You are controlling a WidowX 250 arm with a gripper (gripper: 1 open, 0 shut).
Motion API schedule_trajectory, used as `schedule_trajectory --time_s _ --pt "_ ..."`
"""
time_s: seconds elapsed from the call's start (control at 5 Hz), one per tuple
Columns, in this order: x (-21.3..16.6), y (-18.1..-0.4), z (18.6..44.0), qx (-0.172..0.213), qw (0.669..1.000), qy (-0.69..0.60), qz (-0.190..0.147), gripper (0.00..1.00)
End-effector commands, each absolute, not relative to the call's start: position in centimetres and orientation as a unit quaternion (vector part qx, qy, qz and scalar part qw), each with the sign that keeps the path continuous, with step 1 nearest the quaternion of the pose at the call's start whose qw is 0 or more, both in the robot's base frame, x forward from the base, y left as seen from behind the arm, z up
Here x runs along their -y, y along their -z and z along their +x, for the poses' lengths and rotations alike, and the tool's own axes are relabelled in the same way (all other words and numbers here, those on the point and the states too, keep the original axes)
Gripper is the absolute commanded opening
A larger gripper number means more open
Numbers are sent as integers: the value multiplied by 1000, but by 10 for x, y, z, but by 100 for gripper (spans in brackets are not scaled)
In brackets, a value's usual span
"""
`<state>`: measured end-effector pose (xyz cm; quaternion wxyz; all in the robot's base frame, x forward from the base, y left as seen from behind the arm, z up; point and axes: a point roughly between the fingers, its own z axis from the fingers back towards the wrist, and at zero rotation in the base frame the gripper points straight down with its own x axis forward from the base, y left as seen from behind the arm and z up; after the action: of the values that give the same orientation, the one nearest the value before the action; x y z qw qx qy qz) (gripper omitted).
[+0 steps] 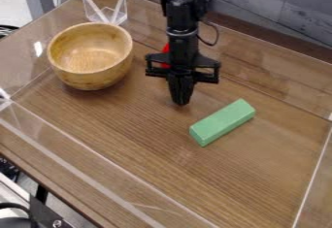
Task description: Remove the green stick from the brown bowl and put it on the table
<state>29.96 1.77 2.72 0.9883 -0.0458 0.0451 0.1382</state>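
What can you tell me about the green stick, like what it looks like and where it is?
The green stick is a plain light-green block shaped like a short bar, with flat faces and square ends. It looks smooth and solid, maybe painted wood or foam. It lies flat on the table, set at a slant, with its far end pointing up and to the right. It is out of the brown bowl, which sits apart at the left. Only the table touches it; the gripper is shut and hangs beside it, not on it.

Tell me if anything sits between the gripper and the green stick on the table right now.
Nothing visible does. The gripper hangs shut, pointing down, above bare table, and the green stick lies flat just to its right in the picture with only open wood between them. The brown bowl sits on the far side, empty.
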Motion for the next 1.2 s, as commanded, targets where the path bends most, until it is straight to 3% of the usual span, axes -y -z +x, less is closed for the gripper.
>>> schedule_trajectory --time_s 0.0,0.4,0.8,1.0 --pt "-19 -57 302 -18 994 -100 -46 0" --pt "-16 -69 293 -34 998 -41 -43 0" --pt "-34 -46 278 -42 991 -118 -45 0" --pt "-30 -46 269 -49 991 -114 -48 100"
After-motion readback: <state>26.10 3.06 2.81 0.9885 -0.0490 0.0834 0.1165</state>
